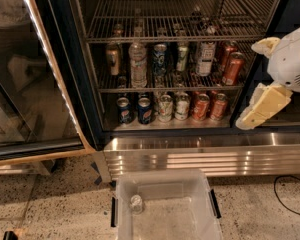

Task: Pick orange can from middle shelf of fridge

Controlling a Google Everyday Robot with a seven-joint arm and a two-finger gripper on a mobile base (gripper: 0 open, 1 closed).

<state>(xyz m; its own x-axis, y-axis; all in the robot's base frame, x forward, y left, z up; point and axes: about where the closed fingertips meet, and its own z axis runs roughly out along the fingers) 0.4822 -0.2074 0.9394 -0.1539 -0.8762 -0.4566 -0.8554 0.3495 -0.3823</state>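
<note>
The fridge (85, 74) stands open, with its glass door (30, 74) swung to the left. The orange can (113, 59) is a bright red-orange can at the right end of the middle shelf (170, 88). My gripper (258, 79) is at the right edge of the view, in front of the fridge's right frame and level with the middle shelf. It is just right of the orange can. Its cream fingers (264, 109) are spread apart and hold nothing.
The middle shelf also holds a blue can (160, 59), pale cans (205, 58) and another red-orange can (233, 68). Blue, silver and red cans line the floor level (170, 125). A clear plastic bin (165, 209) sits on the floor below the ribbed steel strip (205, 156). A black cable (290, 196) lies at the right.
</note>
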